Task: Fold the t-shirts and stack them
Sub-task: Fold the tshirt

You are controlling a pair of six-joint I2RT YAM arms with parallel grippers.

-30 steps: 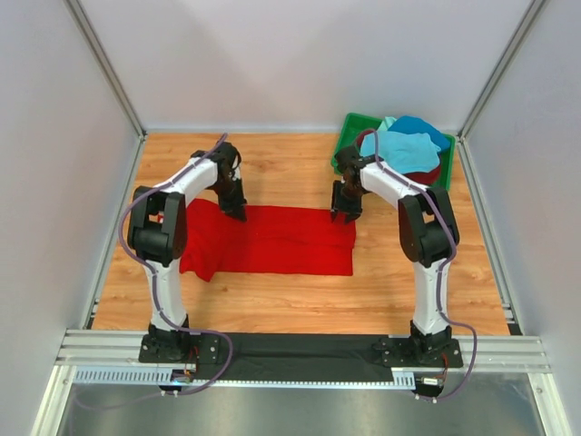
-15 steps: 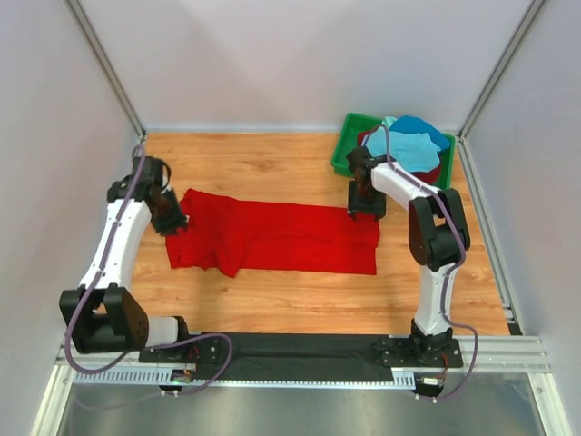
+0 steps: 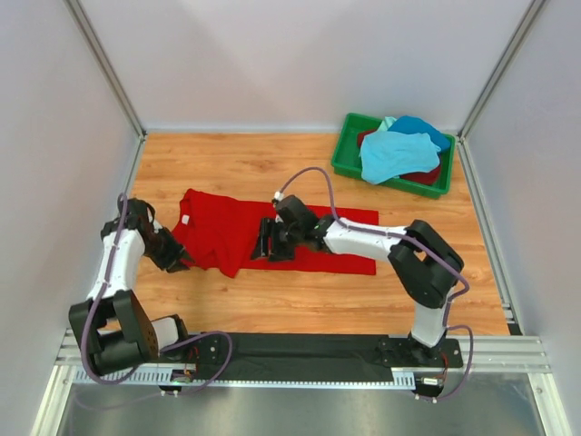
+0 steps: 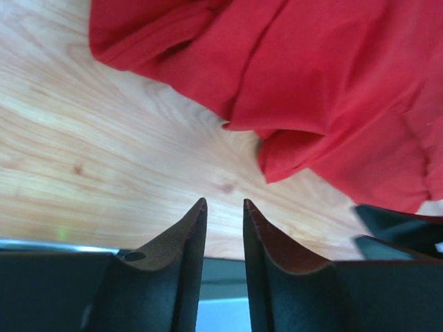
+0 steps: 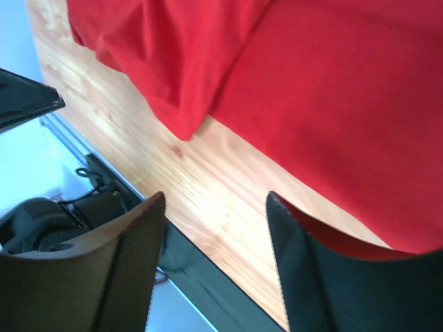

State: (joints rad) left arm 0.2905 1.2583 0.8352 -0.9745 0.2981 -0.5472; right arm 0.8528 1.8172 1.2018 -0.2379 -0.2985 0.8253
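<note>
A bright red t-shirt lies spread lengthwise on the wooden table, bunched at its left end. My left gripper sits low beside the shirt's near left edge. In the left wrist view the left gripper is open by a narrow gap over bare wood, with nothing between its fingers, and the red cloth lies just ahead. My right gripper hovers over the shirt's middle near its front edge. In the right wrist view it is partly open and empty above the red hem. Turquoise, blue and dark red t-shirts fill the bin.
The green plastic bin stands at the back right corner of the table. Grey walls close in the left, right and back sides. The black rail with both arm bases runs along the near edge.
Both grippers have let go of the red shirt's ends. The left one moved toward the near left edge, and the right arm swung left from the shirt's right end to its middle.
</note>
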